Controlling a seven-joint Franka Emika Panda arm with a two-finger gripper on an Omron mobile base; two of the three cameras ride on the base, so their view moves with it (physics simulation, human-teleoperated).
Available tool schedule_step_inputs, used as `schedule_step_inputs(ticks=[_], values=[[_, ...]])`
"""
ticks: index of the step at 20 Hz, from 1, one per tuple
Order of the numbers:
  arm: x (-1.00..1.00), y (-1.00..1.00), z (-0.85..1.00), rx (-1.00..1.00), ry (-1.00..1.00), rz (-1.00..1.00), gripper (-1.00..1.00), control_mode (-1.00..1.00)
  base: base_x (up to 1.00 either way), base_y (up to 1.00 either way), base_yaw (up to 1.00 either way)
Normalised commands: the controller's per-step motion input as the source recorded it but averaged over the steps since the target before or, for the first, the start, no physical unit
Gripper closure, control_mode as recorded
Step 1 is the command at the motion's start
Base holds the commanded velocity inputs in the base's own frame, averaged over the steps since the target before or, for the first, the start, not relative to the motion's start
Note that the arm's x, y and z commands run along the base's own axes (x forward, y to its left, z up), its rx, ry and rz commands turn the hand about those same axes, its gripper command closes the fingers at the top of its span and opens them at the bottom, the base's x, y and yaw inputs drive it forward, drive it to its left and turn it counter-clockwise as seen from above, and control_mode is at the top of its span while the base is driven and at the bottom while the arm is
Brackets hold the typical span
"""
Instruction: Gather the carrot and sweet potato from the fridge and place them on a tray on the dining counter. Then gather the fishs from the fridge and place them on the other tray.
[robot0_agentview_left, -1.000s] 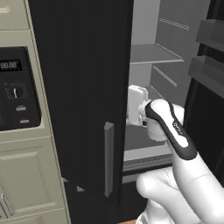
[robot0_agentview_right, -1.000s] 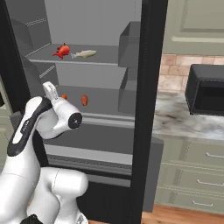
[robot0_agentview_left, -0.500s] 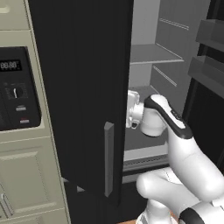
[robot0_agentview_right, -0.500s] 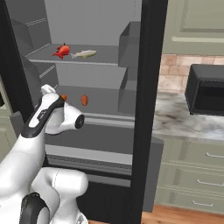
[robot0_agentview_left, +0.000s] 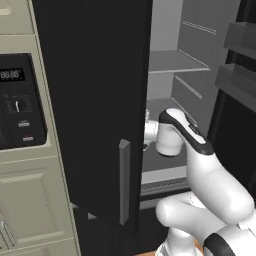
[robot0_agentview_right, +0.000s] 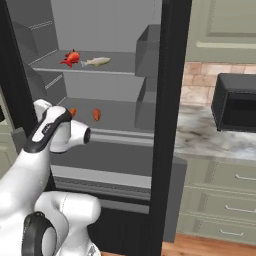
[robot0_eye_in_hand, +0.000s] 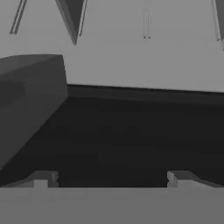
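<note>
Four items to fetch, none yet in my grasp.

Item: the fridge (robot0_agentview_right: 110, 85), doors standing open, light-grey shelves exposed. My arm reaches in at the level of the lower shelf.

Item: my gripper (robot0_eye_in_hand: 113, 178), jaws spread wide and holding nothing; in the hand view both tips sit far apart above a dark surface, with pale grey wall beyond. The hand view is rolled, so I read its directions with caution.

Item: the carrot (robot0_agentview_right: 73, 112), orange, on the lower shelf, partly hidden behind my wrist in the right base view.

Item: the sweet potato (robot0_agentview_right: 96, 114), stubby, reddish-orange, on the same shelf, near the carrot but apart from it, further to the right in that view.

Item: the fishs (robot0_agentview_right: 86, 60), one red, one pale, lying side by side on the shelf above. These belong to the second tray and wait their turn.

Step in hand, as I judge it: pushing the fridge door wider open from its inner side. Done well, this means keeping the hand against the door's inner side, pushing outward until it stands wide open, and keeping the wrist clear of the shelf above and the door edge. The carrot, being nearer, seems the sensible first pick. Neither root appears between my tips yet, as the hand is aimed at the door, to push it open.
</note>
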Motion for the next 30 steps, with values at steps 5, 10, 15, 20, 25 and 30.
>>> schedule_step_inputs(ticks=[5, 10, 15, 20, 25, 30], values=[[-0.36, 0.61, 0.0, 0.0, -0.01, 0.23, -1.0, -1.0, 0.0, 0.0, 0.0], [-0.52, 0.64, 0.0, 0.0, -0.01, 0.25, -1.0, -1.0, 0.0, 0.0, 0.0], [-0.45, 0.68, 0.0, 0.0, -0.02, 0.23, -1.0, -1.0, 0.0, 0.0, 0.0], [-0.36, 0.65, 0.0, 0.01, -0.04, 0.18, -1.0, -1.0, 0.0, 0.0, 0.0], [-0.3, 0.53, 0.0, 0.03, -0.06, 0.14, -1.0, -1.0, 0.0, 0.0, 0.0], [-0.32, 0.43, 0.0, 0.02, -0.1, 0.11, -1.0, -1.0, 0.0, 0.0, 0.0]])
